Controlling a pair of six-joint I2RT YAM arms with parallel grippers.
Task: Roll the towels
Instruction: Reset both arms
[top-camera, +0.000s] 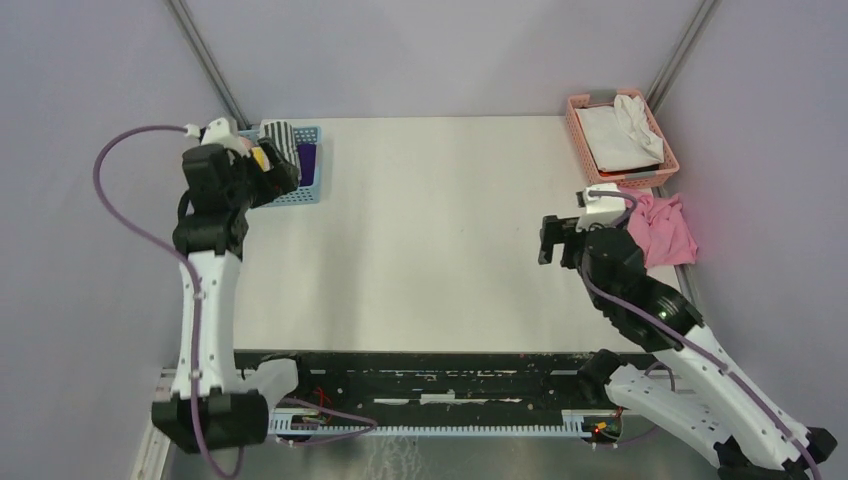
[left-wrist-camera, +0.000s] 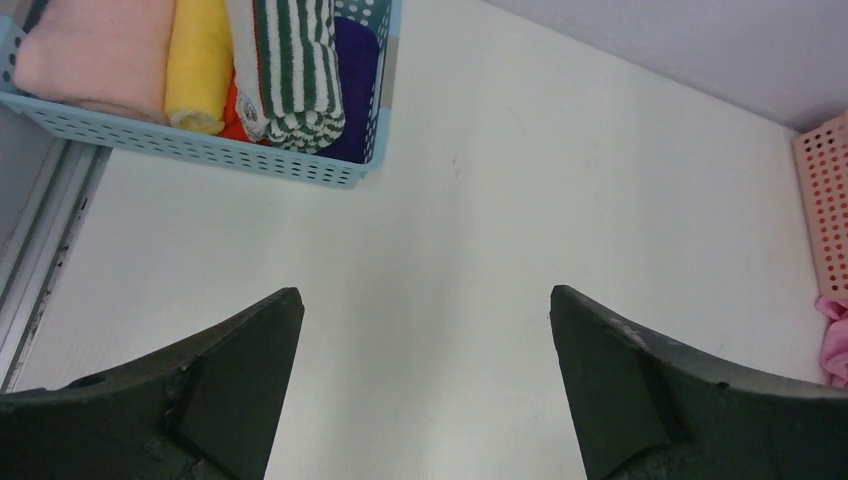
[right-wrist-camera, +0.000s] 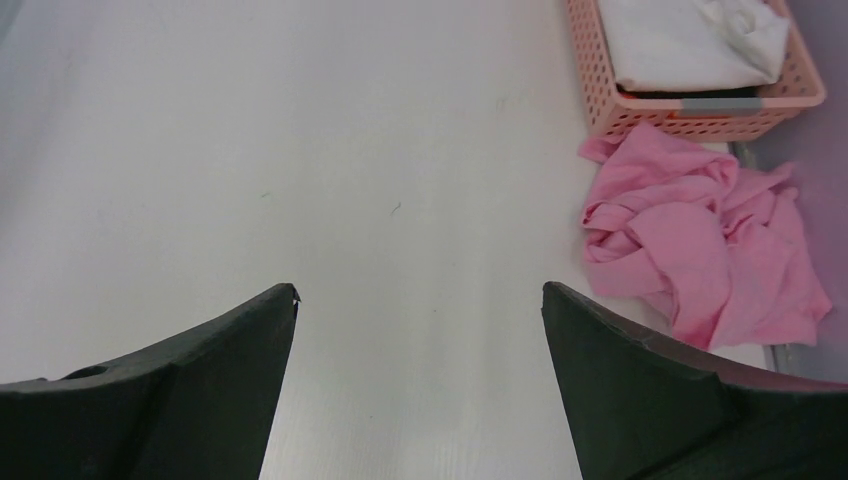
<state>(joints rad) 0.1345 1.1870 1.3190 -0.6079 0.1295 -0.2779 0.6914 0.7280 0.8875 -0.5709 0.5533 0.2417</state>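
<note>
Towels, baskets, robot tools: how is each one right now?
striped towel, rolled up, in the blue basket
purple cloth, in that basket beside it, shape hidden
yellow towel, rolled, in that basket
pale pink towel, bundled, in that basket
pink cloth, crumpled on the table by the pink basket
white cloth, loosely folded in the pink basket
left tool, open, empty
right tool, open, empty

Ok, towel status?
Open and empty: left gripper, right gripper. In blue basket: striped towel rolled, purple cloth beside it. Loose: pink cloth, crumpled, far right.
</note>
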